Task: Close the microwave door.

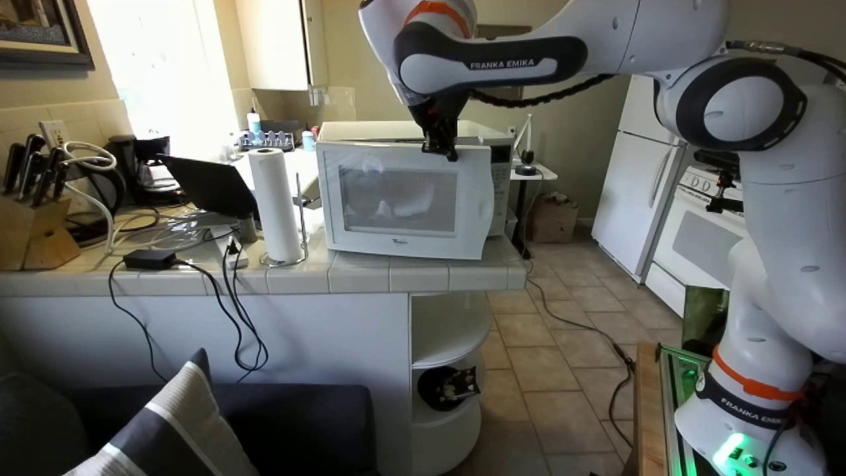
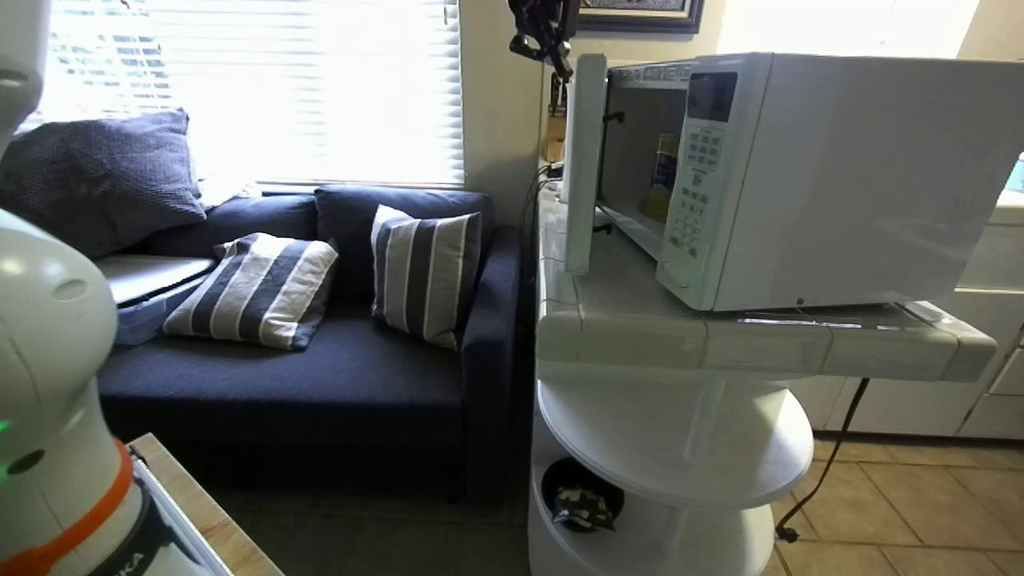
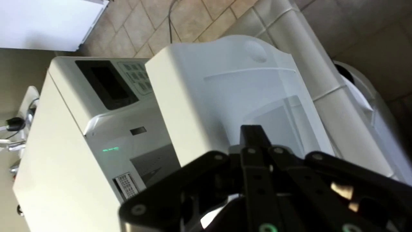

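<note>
Nearest the wrist camera, black gripper point(image 3: 257, 137), fingers together. Hangs tip-down in both exterior views, just beside the top edge of the microwave door point(image 1: 404, 198), toward its free side; cannot tell whether touching. As for that door: stands ajar and upright, white-framed around a greyish window point(image 1: 423, 205), with dark latch hooks point(image 2: 614, 117) showing on its inner side. Leaves an open gap before the microwave point(image 2: 864, 184), set on the tiled counter point(image 1: 426, 279) near the counter's end, control panel point(image 2: 696, 180) in plain sight beside that gap.

Next along the counter, in an exterior view, white paper-towel roll point(image 1: 274, 205) upright on a wire stand point(image 1: 302, 218); farther along, black power adapter point(image 1: 151, 259) with trailing cords point(image 1: 258, 357), then wooden knife block point(image 1: 39, 228) full of dark-handled knives point(image 1: 39, 168). Below the counter, rounded shelves point(image 2: 672, 436) in both exterior views, with black bowl point(image 2: 580, 472) on a lower one and patterned packet point(image 2: 584, 508) at the bowl's rim. Past these, dark sofa point(image 2: 320, 384) with striped cushions point(image 2: 424, 272); across the tiled floor point(image 1: 562, 423), in an exterior view, white refrigerator point(image 1: 634, 178) beside white stove point(image 1: 704, 244). Higher up, framed picture point(image 1: 39, 33) on the wall point(image 1: 66, 86).
</note>
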You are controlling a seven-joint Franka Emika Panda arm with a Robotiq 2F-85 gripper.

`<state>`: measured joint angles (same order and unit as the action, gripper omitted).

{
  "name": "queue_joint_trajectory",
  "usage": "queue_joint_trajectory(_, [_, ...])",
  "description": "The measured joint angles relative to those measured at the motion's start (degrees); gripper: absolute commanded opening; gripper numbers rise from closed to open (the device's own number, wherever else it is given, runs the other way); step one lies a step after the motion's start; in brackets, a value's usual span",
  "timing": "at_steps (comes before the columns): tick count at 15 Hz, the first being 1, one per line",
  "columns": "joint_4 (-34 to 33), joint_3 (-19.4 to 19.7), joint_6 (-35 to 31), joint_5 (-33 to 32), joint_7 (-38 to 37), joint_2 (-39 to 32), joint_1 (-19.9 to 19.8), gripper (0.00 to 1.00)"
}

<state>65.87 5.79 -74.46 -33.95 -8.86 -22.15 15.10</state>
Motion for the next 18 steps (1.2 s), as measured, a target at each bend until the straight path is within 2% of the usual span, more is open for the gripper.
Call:
queue_joint_trajectory(6, [8.4,1.8,-1.7,-3.3,-4.1,2.3,-0.3,0.01])
queue_joint_trajectory(11, [9.2,1.4,-1.7,-3.8,-4.4,3.2,-0.5,0.00])
queue_joint_trajectory(18, [9.1,0.0,-0.1,-13.5,-10.9,0.1,-2.2,0.00])
